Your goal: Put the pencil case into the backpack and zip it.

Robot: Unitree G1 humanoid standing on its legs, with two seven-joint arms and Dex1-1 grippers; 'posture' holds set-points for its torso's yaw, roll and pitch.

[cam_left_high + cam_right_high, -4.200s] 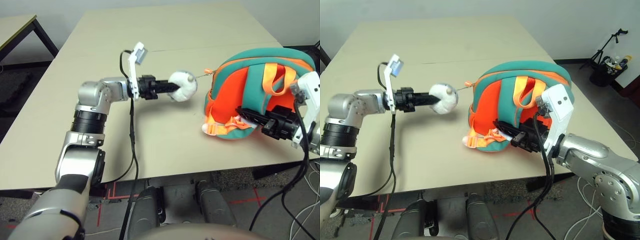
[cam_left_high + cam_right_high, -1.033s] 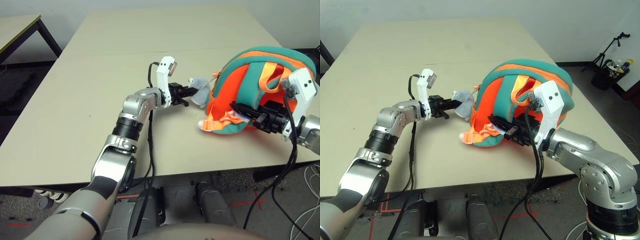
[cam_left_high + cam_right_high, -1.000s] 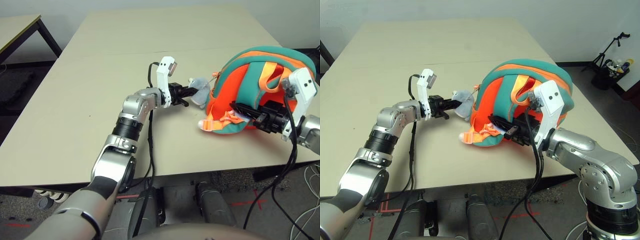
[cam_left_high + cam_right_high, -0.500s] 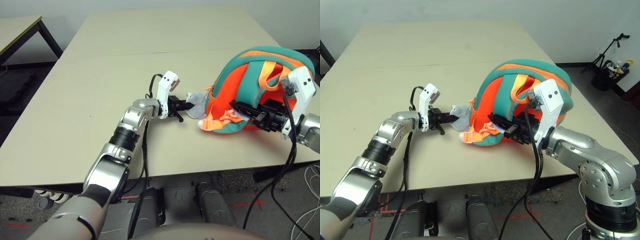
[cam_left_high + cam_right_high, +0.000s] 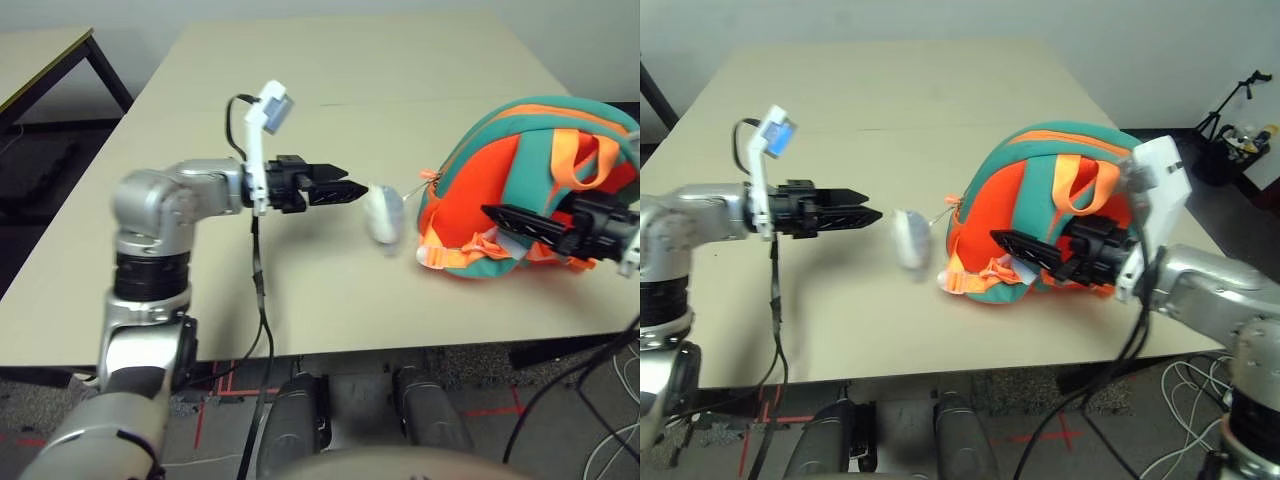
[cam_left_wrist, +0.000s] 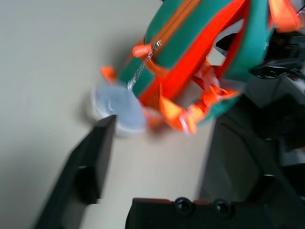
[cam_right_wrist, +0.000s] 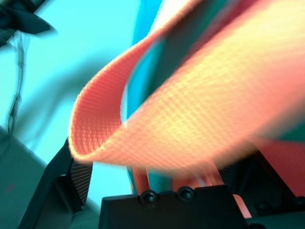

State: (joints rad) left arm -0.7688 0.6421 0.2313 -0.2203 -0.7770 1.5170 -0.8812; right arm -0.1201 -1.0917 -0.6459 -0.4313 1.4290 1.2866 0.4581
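**Desk with backpack, charm and two robot hands**

Surface: a beige desk (image 5: 200,250), made of two tops joined along a seam running across it. A second desk (image 5: 40,50) with dark legs is seen at far left; dark floor is seen around it, with red tape marks under the near edge. A tripod stand (image 5: 1230,95) is placed by the wall at far right.

Backpack (image 5: 520,170): small, rounded, orange body with teal trim and orange straps and buckles; set on the right part of the desk, straps turned toward the robot. A grey-white plush charm (image 5: 383,213) is hung from its zip pull by a thin chain, just left of the backpack, blurred.

Left hand (image 5: 345,190): raised over the desk, pointed toward the charm, fingers parted, nothing held.

Right hand (image 5: 510,220): placed against the backpack's strap side, beside the buckles; fingers spread, with a strap (image 7: 167,95) looped across in front of them in the wrist view.
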